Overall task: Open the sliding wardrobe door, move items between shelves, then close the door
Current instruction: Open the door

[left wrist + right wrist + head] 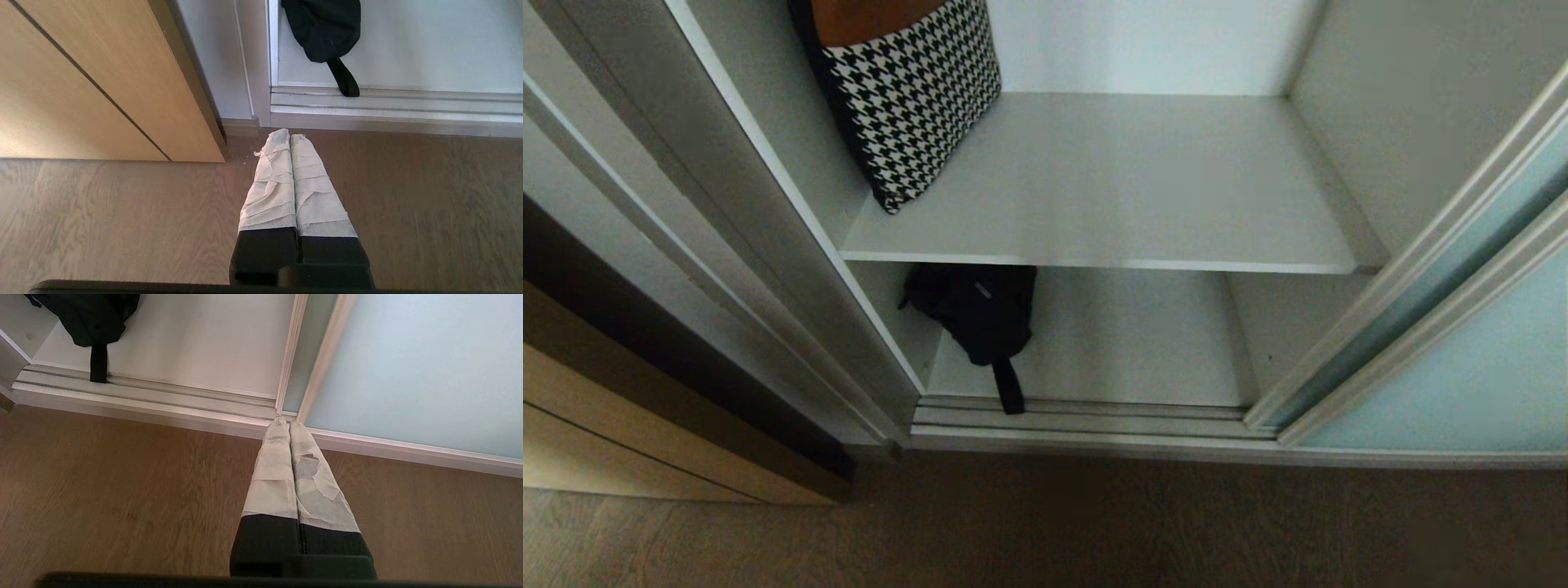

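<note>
Head view is showing the wardrobe standing open, with neither arm in sight, and wood-grain flooring (1045, 531) is stretching in front of it. On the upper shelf (1143, 204) a houndstooth cushion (915, 98) is leaning against the grey side wall. Under that board, a black strappy bundle (980, 314) is lying on the lower shelf (1127, 343), and its strap is hanging over onto the ribbed floor track (1086, 416). The sliding wardrobe door (1462, 367) of pale aqua glass is sitting pushed off to the right. The left gripper (290, 136) is hanging low over the floor with its cloth-wrapped fingers (269, 183) pressed together and holding nothing; just ahead of its tips the track is running across, the black bundle is lying beyond that, and a tan wooden cabinet front (102, 81) is standing off to one side. The right gripper (289, 422) is likewise pinched together and empty, its tips pointing at the door's silver frame edge (322, 359), with the bundle well off to the side.
</note>
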Robot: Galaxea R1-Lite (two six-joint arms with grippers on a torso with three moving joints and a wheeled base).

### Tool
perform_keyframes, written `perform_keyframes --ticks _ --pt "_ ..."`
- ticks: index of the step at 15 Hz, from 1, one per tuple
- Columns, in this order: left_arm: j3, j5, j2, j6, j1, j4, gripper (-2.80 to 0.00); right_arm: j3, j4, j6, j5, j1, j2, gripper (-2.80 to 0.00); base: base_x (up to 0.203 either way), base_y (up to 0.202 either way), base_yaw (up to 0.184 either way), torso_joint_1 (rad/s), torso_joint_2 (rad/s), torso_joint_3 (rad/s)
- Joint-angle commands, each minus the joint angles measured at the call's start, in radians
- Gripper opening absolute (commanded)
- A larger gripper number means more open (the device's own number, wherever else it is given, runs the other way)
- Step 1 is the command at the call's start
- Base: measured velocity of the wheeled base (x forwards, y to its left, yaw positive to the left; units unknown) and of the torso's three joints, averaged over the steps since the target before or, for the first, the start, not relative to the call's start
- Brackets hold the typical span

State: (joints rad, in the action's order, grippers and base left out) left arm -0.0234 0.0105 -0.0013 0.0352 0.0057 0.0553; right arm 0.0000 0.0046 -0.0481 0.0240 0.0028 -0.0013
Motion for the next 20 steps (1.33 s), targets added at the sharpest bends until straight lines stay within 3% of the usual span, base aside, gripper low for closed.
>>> perform_keyframes --ticks 1,20 --pt "0.005 -0.004 0.003 -0.02 0.0 -0.013 -2.8 0.001 0.0 -0.001 0.001 0.0 0.0 -2.8 0.0 0.0 0.0 0.0 0.0 0.0" --pt "0.017 -0.011 0.004 -0.031 0.0 -0.054 -2.8 0.001 0.0 -0.001 0.001 0.0 0.0 -2.8 0.0 0.0 0.0 0.0 0.0 0.0"
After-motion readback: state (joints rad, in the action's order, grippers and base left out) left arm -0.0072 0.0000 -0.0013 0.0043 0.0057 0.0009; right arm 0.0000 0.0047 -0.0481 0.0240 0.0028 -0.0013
